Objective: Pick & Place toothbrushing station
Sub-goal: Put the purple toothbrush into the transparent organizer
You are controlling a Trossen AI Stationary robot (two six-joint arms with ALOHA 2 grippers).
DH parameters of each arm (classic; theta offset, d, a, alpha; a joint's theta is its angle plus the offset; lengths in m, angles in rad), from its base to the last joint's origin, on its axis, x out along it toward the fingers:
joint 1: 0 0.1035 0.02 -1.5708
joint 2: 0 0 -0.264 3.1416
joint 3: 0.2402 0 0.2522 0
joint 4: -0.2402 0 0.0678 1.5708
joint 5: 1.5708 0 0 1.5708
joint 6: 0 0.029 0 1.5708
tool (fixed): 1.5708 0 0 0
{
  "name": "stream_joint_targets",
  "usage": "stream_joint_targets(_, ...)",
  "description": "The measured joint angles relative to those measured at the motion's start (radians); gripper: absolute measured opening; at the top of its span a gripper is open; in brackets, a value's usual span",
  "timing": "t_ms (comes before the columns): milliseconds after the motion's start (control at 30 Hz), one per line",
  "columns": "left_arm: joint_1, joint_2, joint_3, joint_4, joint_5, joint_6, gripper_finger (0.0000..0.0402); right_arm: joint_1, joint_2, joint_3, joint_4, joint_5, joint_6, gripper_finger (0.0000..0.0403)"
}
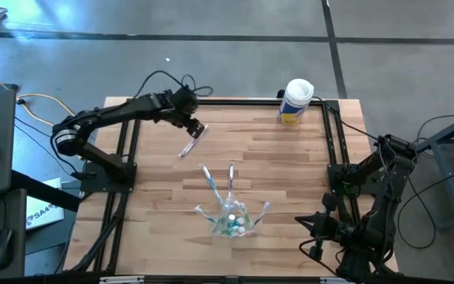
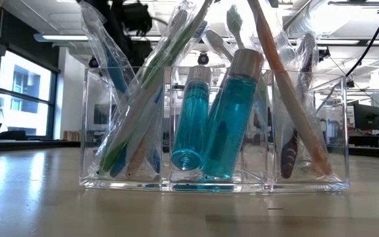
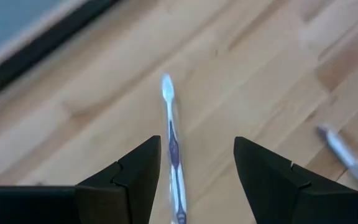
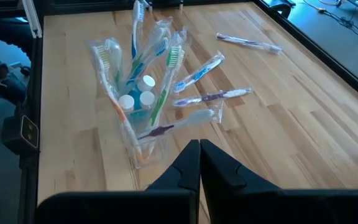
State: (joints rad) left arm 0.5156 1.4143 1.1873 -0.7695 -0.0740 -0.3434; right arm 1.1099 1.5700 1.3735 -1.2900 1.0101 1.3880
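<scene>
The clear plastic holder (image 1: pixel 231 223) stands near the table's front edge, packed with wrapped toothbrushes (image 4: pixel 135 56) that lean out of it. Teal tubes (image 2: pixel 209 125) fill its middle compartment. Two wrapped toothbrushes (image 1: pixel 210 178) (image 1: pixel 232 177) lie flat just beyond it. Another toothbrush (image 1: pixel 187 147) lies flat at the far left. My left gripper (image 1: pixel 198 128) hangs open over that one; in the left wrist view the brush (image 3: pixel 171 130) shows on the wood between the fingers. My right gripper (image 4: pixel 199 155) is shut and holds nothing, near the front right, pointing at the holder.
A white canister with a yellow label (image 1: pixel 295 101) stands at the table's far right corner. A black frame rail (image 1: pixel 333 134) runs along the table's edges. Bare wood lies between the loose brushes and the canister.
</scene>
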Motion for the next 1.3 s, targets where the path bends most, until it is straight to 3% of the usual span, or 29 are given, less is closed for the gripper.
stream_joint_targets(200, 0.001, 0.0, -0.152, 0.141, 0.007, 0.0, 0.0203, 0.0, 0.0, 0.0, 0.0, 0.003, -0.001, 0.0002)
stream_joint_targets(400, 0.001, 0.0, -0.226, 0.191, 0.006, -0.001, 0.0203, 0.0, 0.0, 0.0, -0.009, 0.005, -0.003, 0.0002)
stream_joint_targets(1000, 0.002, 0.113, -0.26, 0.248, 0.034, -0.212, 0.0203, 0.0, 0.0, 0.0, -0.033, 0.008, -0.019, 0.0002)
stream_joint_targets(1300, 0.001, 0.184, -0.26, 0.266, 0.033, -0.214, 0.0203, 0.0, 0.0, 0.0, -0.033, 0.008, -0.023, 0.0002)
